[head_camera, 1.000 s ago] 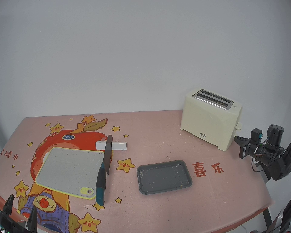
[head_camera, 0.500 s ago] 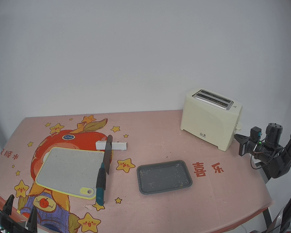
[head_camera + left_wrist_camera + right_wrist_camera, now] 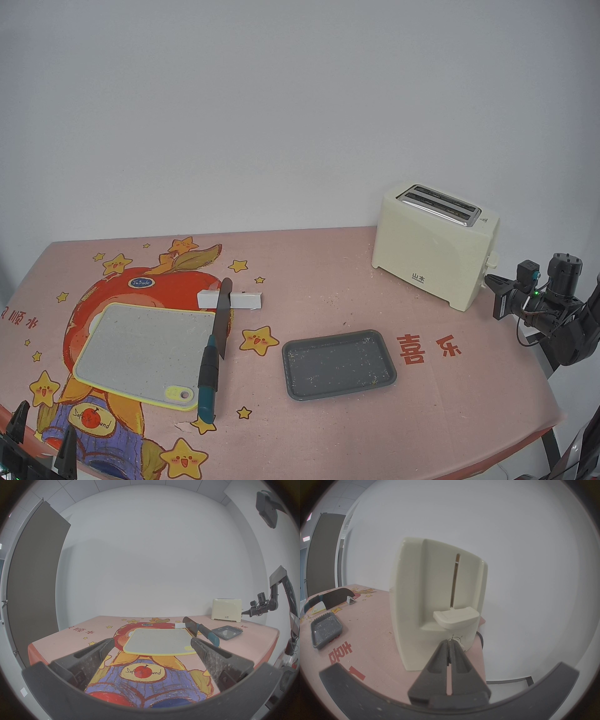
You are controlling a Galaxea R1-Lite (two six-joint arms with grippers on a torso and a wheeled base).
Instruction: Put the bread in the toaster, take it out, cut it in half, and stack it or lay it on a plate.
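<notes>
Tending the toaster's lever, with the toasting step in hand.
Holding the right hand pinched closed and empty, just beneath the lever, which sits low in its slot on the toaster. Bread unseen, presumably inside. Next, probably waiting, or nudging the lever up from below. Having crept slightly nearer the toaster than a second ago. Resting the left hand spread open, well apart, in front of the cutting board.
</notes>
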